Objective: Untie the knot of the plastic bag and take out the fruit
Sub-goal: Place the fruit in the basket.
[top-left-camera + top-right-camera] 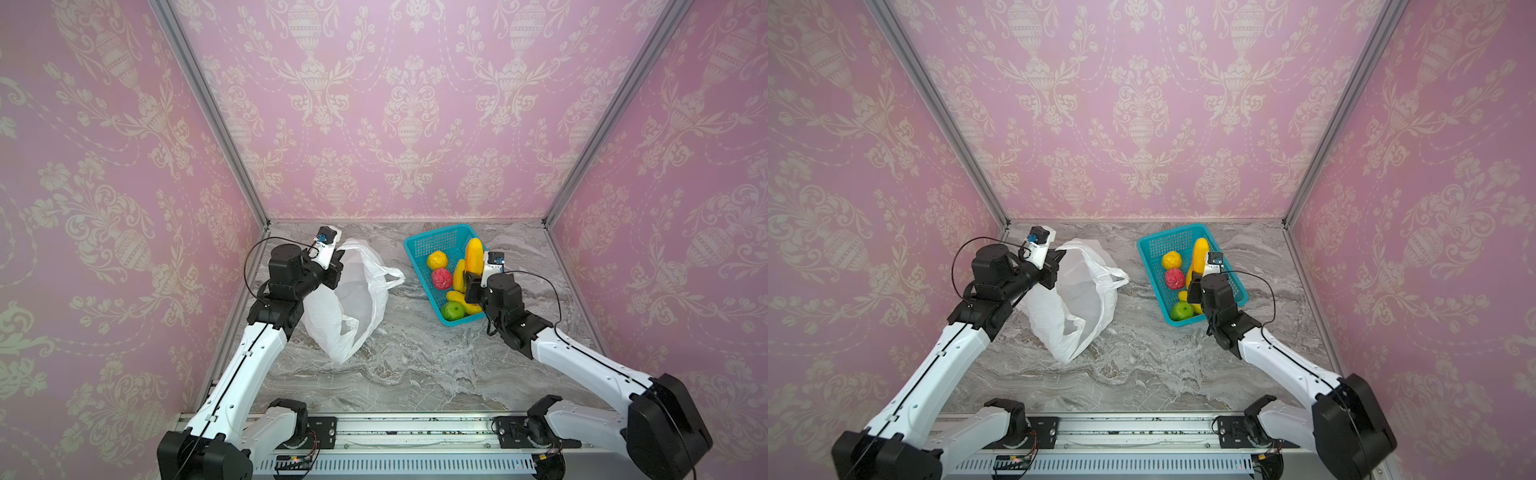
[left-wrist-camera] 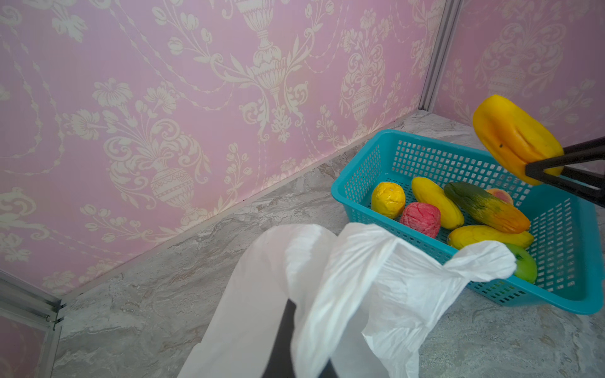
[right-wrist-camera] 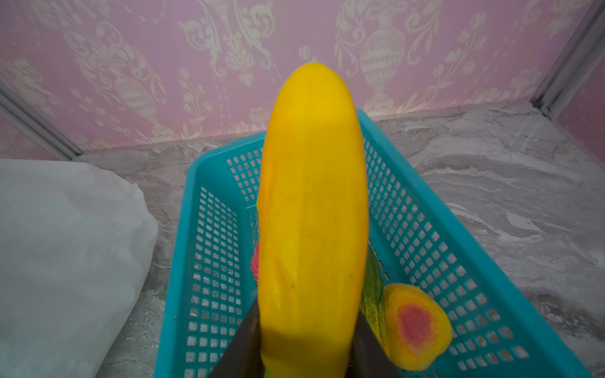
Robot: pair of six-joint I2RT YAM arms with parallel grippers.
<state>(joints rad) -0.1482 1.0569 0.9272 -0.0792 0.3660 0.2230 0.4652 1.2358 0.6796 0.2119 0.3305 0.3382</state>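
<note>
Marble tabletop [image 1: 415, 374], right jaws clamping yellow fruit [image 3: 311, 212]

Three walls box in the bench: far wall [image 1: 407, 104], left wall [image 1: 83, 208], right wall [image 1: 698, 208], all pink paper printed with cream urns and garlands. Aluminium posts [image 1: 212, 112] stand at both far corners. Tabletop [image 1: 415, 374] grey veined marble, matte. Silver rail [image 1: 415, 434] and slotted duct [image 1: 395, 465] run along the near edge. Light soft, even.
</note>
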